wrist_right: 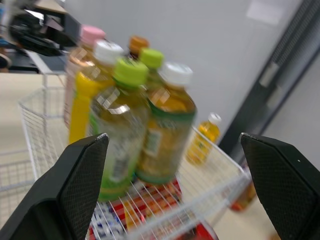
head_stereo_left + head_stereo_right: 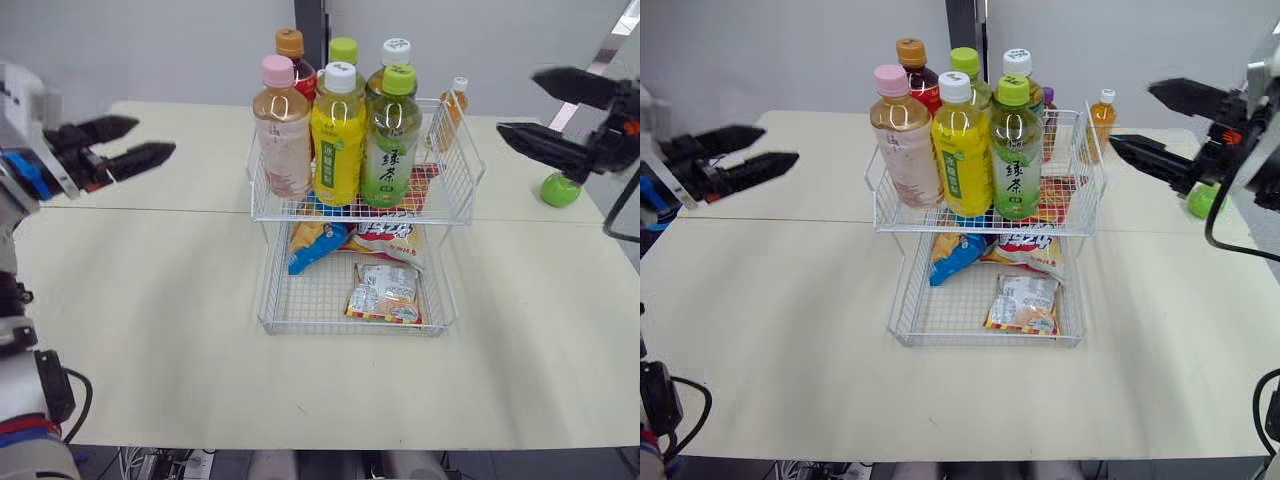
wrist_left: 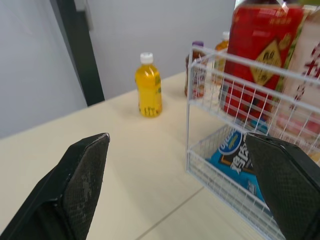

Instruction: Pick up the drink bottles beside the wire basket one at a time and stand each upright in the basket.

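A two-tier white wire basket (image 2: 460, 190) stands mid-table. Several drink bottles stand upright in its upper tier, among them a pink-capped one (image 2: 282, 130), a yellow one (image 2: 337, 135) and a green tea (image 2: 391, 138). A small orange juice bottle (image 2: 455, 108) stands on the table behind the basket's right corner, with a purple-capped bottle (image 3: 196, 70) next to it. My left gripper (image 2: 152, 136) hovers open and holds nothing, well left of the basket. My right gripper (image 2: 518, 103) is open with nothing in it, raised to the right of the basket.
Snack packets (image 2: 385, 292) lie in the basket's lower tier. A green ball-like object (image 2: 560, 189) sits on the table at the right, under my right gripper. A dark post (image 3: 80, 50) rises behind the table.
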Controlling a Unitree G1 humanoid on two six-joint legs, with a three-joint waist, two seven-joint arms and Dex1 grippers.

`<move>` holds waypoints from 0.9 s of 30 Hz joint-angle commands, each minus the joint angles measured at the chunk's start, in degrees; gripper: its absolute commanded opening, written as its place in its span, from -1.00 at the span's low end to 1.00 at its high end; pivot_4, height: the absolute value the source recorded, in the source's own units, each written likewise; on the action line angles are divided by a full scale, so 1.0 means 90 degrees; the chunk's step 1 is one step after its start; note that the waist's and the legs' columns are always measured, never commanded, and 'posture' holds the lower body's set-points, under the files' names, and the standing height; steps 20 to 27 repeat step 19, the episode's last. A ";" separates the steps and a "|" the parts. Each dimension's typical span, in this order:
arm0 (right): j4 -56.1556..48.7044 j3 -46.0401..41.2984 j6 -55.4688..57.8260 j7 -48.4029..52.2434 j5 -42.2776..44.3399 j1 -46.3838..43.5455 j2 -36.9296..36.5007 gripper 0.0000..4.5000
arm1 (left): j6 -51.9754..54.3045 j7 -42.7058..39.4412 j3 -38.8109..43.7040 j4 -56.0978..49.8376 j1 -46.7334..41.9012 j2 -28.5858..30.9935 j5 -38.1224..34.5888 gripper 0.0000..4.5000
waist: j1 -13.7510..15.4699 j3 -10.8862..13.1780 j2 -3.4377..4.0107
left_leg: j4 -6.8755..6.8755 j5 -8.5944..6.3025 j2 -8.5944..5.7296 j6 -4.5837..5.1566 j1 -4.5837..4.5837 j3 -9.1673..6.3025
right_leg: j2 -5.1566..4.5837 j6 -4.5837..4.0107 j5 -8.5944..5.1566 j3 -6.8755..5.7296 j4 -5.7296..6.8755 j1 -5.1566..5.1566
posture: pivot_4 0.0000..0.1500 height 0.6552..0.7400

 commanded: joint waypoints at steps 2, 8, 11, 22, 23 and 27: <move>0.1035 -0.0412 -0.0807 0.0427 -0.0620 0.0561 -0.0303 1.00 | -0.0150 0.0222 0.0461 -0.0288 0.0590 -0.0072 -0.0101 1.00 | -0.0002 -0.0001 0.0000 | -0.0001 0.0000 0.0001 0.0000 0.0001 0.0001 | 0.0000 0.0000 0.0000 0.0001 0.0000 0.0000 | 1.00 1.00; 0.2700 0.0297 -0.2037 0.0463 -0.1907 0.1274 -0.0009 1.00 | -0.0823 0.0870 0.0655 -0.0940 0.2270 -0.0761 0.0170 1.00 | -0.0041 -0.0008 0.0009 | -0.0001 -0.0001 0.0000 0.0001 0.0011 0.0016 | -0.0004 0.0000 0.0000 0.0017 0.0003 0.0002 | 1.00 1.00; 0.3193 0.0502 -0.2328 0.0440 -0.2206 0.1303 0.0247 1.00 | -0.1077 0.1413 0.0681 -0.1393 0.2764 -0.1071 0.0375 1.00 | -0.0054 -0.0007 0.0009 | 0.0001 0.0000 0.0004 0.0000 0.0012 0.0014 | -0.0001 0.0000 0.0001 0.0018 0.0010 0.0001 | 1.00 1.00; 0.3752 0.0654 -0.2763 0.0441 -0.2474 0.1284 0.0770 1.00 | -0.1273 0.2093 0.0512 -0.1652 0.3168 -0.1173 0.0875 1.00 | -0.0047 -0.0009 0.0011 | 0.0000 0.0000 -0.0001 -0.0001 0.0014 0.0011 | -0.0002 0.0000 0.0001 0.0017 0.0009 0.0007 | 1.00 1.00; 0.3752 0.0654 -0.2763 0.0441 -0.2474 0.1284 0.0770 1.00 | -0.1273 0.2093 0.0512 -0.1652 0.3168 -0.1173 0.0875 1.00 | -0.0047 -0.0009 0.0011 | 0.0000 0.0000 -0.0001 -0.0001 0.0014 0.0011 | -0.0002 0.0000 0.0001 0.0017 0.0009 0.0007 | 1.00 1.00; 0.3752 0.0654 -0.2763 0.0441 -0.2474 0.1284 0.0770 1.00 | -0.1273 0.2093 0.0512 -0.1652 0.3168 -0.1173 0.0875 1.00 | -0.0047 -0.0009 0.0011 | 0.0000 0.0000 -0.0001 -0.0001 0.0014 0.0011 | -0.0002 0.0000 0.0001 0.0017 0.0009 0.0007 | 1.00 1.00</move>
